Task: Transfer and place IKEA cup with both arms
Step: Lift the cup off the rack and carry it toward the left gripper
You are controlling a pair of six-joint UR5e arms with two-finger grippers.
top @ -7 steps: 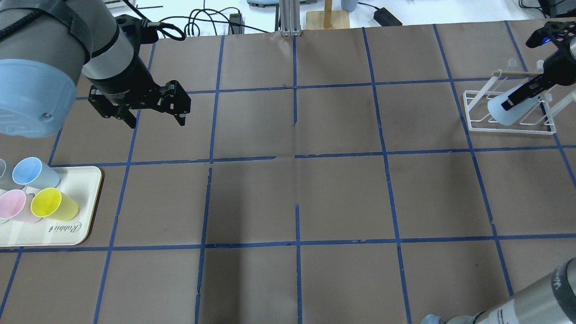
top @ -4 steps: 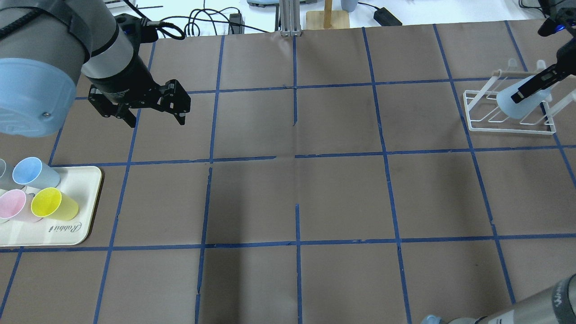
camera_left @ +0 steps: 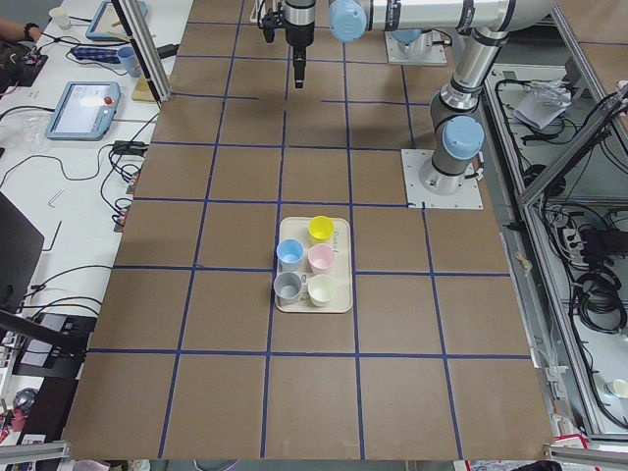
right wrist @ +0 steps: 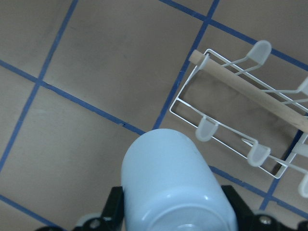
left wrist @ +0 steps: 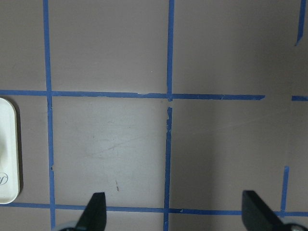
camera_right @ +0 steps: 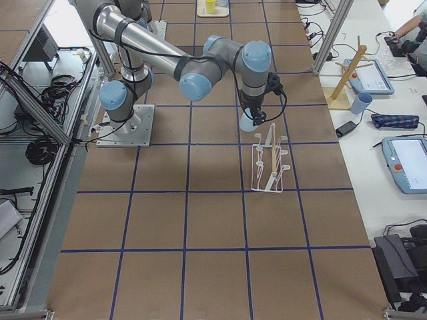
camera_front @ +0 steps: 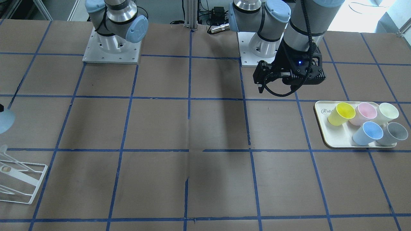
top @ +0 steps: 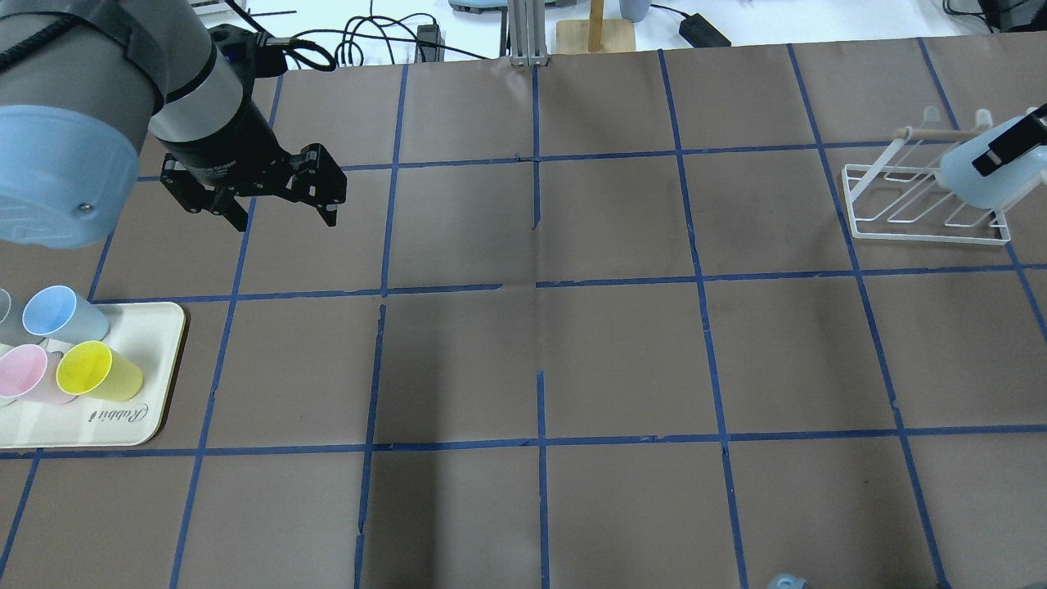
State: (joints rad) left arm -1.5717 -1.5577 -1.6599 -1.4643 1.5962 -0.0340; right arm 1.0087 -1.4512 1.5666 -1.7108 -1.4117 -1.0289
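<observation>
Taped table (top: pixel 622 352) — right gripper (right wrist: pixel 175 219) pinches cup (top: pixel 977 176) just beside rack (top: pixel 924 237); clear the prongs (right wrist: pixel 207 129), then carry level toward spread left gripper (top: pixel 286 214).

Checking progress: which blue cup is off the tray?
The paler blue cup, held by the right gripper near the white rack; the brighter blue cup stands on the tray.

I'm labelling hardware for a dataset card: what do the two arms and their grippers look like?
Both the left arm and right arm are silver-grey tubes with light blue joint caps. A black cable runs along the left arm and loops by the left gripper. It and the right gripper are black, two-fingered.
</observation>
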